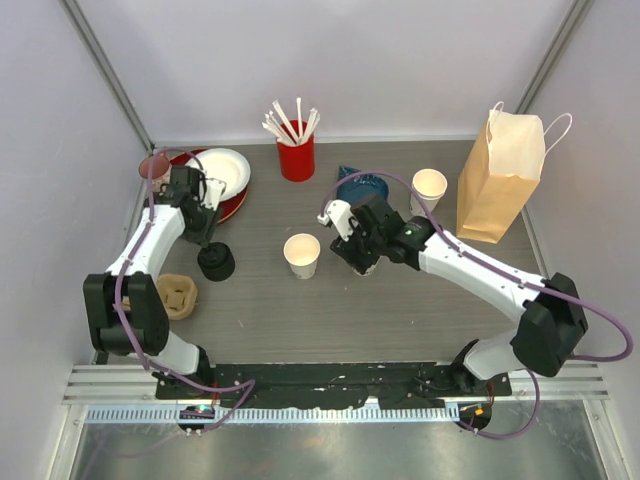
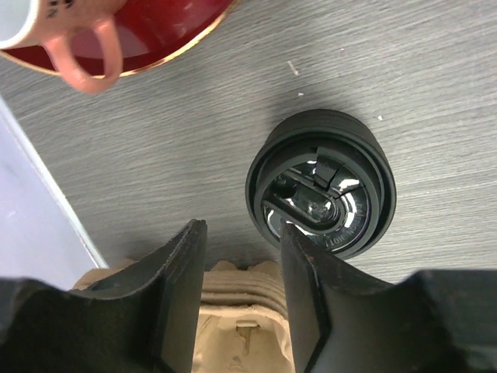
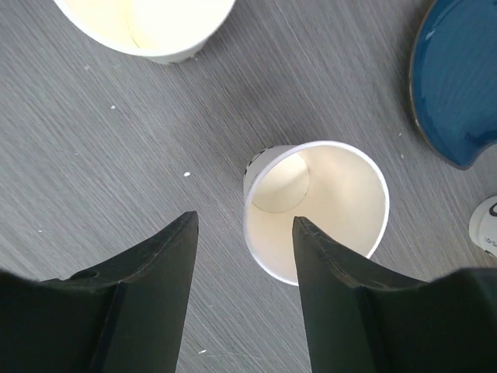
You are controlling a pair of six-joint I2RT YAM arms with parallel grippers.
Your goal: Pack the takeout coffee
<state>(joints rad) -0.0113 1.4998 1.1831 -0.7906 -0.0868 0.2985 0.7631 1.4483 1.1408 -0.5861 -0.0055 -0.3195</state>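
Grey table (image 1: 400, 310): left gripper (image 2: 242, 229) spread, empty, beside a black lid (image 2: 320, 190). Right gripper (image 3: 245, 220) spread above a lidless cup (image 3: 334, 194).

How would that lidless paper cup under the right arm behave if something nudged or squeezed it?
The paper cup looks empty, so it is probably very light and easy to tip. Its thin wall has no lid bracing it, so a firm squeeze would likely dent it.

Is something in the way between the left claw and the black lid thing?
No, nothing visible. The left gripper hangs open right next to the black lid, with only bare table between them. The cardboard cup carrier lies under the gripper, not in the way.
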